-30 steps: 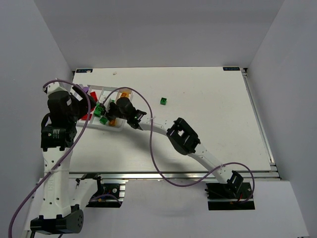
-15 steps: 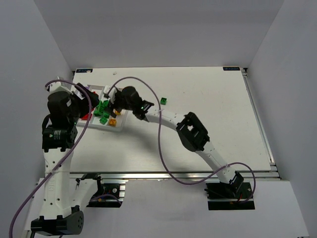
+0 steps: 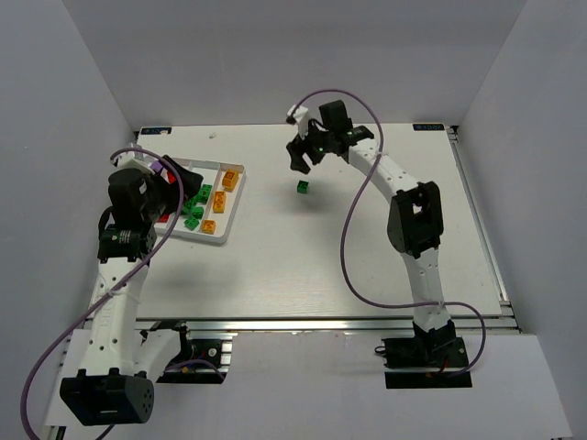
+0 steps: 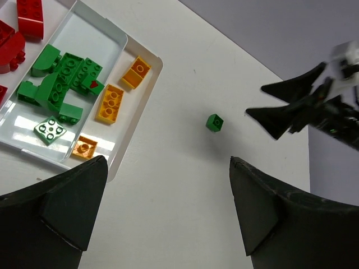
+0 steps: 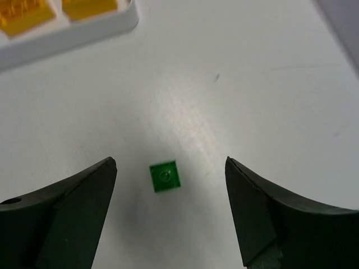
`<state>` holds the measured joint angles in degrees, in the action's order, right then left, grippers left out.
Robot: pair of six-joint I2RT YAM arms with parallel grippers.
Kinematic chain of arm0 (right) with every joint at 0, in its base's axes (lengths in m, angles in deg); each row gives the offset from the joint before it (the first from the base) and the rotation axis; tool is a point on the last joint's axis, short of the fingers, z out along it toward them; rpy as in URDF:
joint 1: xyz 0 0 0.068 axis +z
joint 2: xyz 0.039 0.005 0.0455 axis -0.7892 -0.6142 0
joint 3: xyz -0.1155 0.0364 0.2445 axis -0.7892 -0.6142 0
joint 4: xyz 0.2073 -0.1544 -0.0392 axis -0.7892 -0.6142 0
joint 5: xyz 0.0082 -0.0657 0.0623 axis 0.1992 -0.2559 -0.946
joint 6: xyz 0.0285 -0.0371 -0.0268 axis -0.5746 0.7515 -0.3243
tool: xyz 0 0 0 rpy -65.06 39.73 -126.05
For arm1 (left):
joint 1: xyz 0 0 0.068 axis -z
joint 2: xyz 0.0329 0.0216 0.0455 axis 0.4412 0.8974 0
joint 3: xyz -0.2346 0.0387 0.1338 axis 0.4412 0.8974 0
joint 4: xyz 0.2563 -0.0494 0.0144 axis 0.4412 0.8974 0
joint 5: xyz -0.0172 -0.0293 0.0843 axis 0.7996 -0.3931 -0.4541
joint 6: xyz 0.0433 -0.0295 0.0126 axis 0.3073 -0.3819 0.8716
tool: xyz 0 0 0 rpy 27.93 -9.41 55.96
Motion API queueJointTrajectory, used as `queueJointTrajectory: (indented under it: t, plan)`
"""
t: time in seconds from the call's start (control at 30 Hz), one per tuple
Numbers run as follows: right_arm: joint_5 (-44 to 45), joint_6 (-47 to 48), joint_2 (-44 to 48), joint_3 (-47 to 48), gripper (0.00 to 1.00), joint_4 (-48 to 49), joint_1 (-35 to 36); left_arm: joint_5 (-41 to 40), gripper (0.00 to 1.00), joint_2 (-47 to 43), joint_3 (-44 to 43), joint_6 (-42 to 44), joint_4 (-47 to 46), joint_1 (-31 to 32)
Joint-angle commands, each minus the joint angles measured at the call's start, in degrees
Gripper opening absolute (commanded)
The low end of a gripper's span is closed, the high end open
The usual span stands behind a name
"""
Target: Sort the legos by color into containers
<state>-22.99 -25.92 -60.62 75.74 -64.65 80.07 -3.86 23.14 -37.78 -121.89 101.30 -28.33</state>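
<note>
Top external view showed the white tabletop carrying the tray at its left side, with red, green and orange legos lying in its compartments. The left claw hung by the tray, gaping wide and empty. The right claw, equally spread and holding nothing, hovered over one green brick lying well apart from the tray.

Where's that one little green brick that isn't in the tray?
Top view: the green brick lies alone on the table, right of the white tray, near the right gripper.

right pincer spread, near lone green brick — tray well apart.
</note>
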Motion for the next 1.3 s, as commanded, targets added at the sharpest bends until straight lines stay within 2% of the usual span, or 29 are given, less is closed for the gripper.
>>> queueJointTrajectory:
  t: [0.0,0.17,0.37,0.67,1.0,1.07,1.1,1.17,1.2,1.27]
  plan:
    - [-5.15,11.97,-3.65,2.01,0.83,-13.25,1.22,1.66,0.98,-0.15,0.08,-0.81,-3.2,-0.31]
    - [-6.39,16.49,-9.28,7.19,0.83,-16.52,-0.98,0.87,0.98,0.21,0.08,-0.11,-2.06,-0.31]
    - [-4.9,21.41,-11.39,5.79,0.81,-17.4,-1.07,1.57,0.98,0.29,2.1,-1.51,-3.73,-0.31]
    - [-3.49,20.8,-13.76,5.88,0.78,-15.03,-1.07,0.78,0.98,-0.23,2.71,-1.6,-3.47,-0.4]
    - [-3.32,18.43,-15.87,7.46,0.65,-12.05,-1.07,0.34,0.98,-0.06,1.93,-1.34,-2.5,-0.4]
    - [-3.32,18.08,-16.14,7.72,0.57,-11.52,-1.07,0.34,0.98,0.12,1.75,-1.25,-2.5,-0.31]
    - [-3.32,17.99,-16.14,7.9,0.47,-11.34,-1.07,0.43,0.98,0.21,1.75,-1.34,-2.5,-0.31]
    - [-4.1,18.43,-15.88,7.99,0.34,-11.16,-1.07,0.51,0.98,0.38,1.49,-1.34,-2.68,-0.31]
    - [-4.63,18.52,-15.61,7.73,0.23,-11.08,-0.98,0.6,0.98,0.38,1.31,-1.42,-2.85,-0.31]
    - [-7.61,18.87,-13.86,6.77,0.15,-9.85,-0.81,0.78,0.98,0.56,0.96,-1.77,-3.29,-0.31]
